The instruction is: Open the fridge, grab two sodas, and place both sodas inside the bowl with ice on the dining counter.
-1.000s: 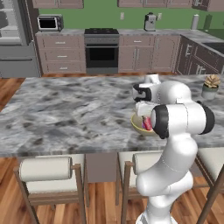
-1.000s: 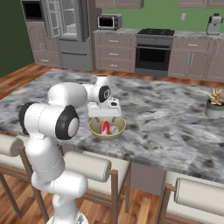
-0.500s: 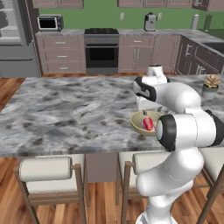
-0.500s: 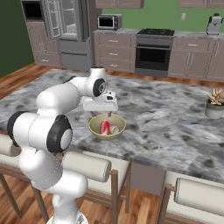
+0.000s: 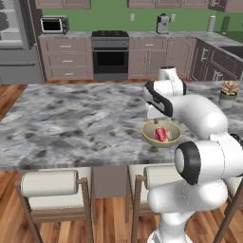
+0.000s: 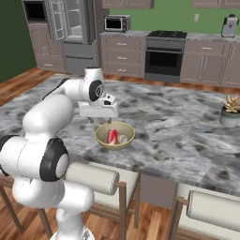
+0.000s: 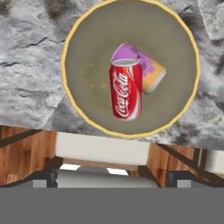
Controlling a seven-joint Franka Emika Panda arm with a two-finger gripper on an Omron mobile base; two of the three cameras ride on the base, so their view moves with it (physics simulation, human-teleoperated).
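1. Where the marbled grey-and-white bench (image 5: 71,123) nears its stool-side edge, sits a round tan-yellow bowl (image 7: 83,57), smooth-sided, rim a brighter yellow than the dull inside.
2. Lying inside the bowl, touching side by side: red can (image 7: 127,89) with white script lettering and a silver top rim, on its side; purple can (image 7: 146,65), magenta-and-lilac body with a pale orange end (partly tucked behind the red one).
3. Hovering just above the bowl, apart from both cans: pincer (image 6: 98,119), spread wide and holding nothing.
4. Below the bench edge: cushioned wooden stools (image 5: 50,185) in a row.
5. Far back at the left wall: grey fridge (image 6: 70,28), well apart from the bowl.
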